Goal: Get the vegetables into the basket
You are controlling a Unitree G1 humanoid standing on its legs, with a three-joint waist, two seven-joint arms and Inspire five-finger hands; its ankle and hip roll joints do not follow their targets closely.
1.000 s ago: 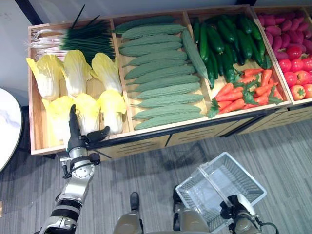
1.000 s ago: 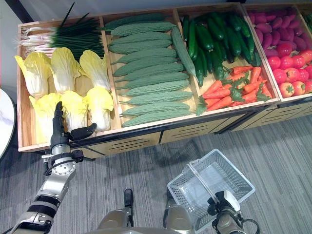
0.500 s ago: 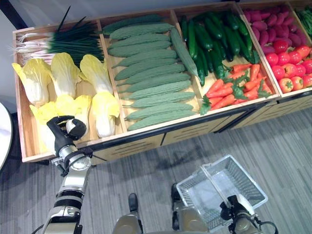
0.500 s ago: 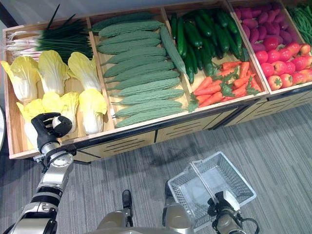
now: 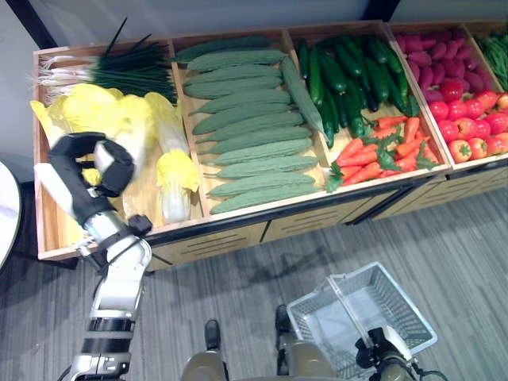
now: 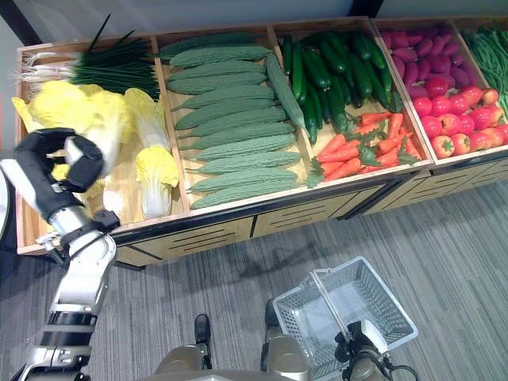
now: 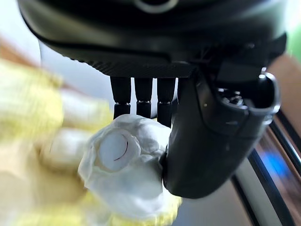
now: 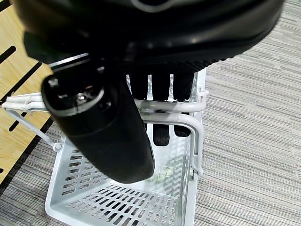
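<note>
My left hand is shut on a yellow-leaved cabbage and holds it raised above the leftmost bin of the wooden stand. In the left wrist view the cabbage's white stem end sits between the thumb and the fingers. The white plastic basket hangs low over the floor at the lower right. My right hand is curled round its handle, and the basket's mesh floor has nothing in it.
More cabbages lie in the left bin, with spring onions behind. To the right lie pale green gourds, dark cucumbers, carrots and tomatoes. A white round table borders the left. Grey carpet lies before the stand.
My left hand went from straight fingers over the cabbages to shut on one, then lifted it up out of the bin. The camera has shifted a little. The basket stays held.
</note>
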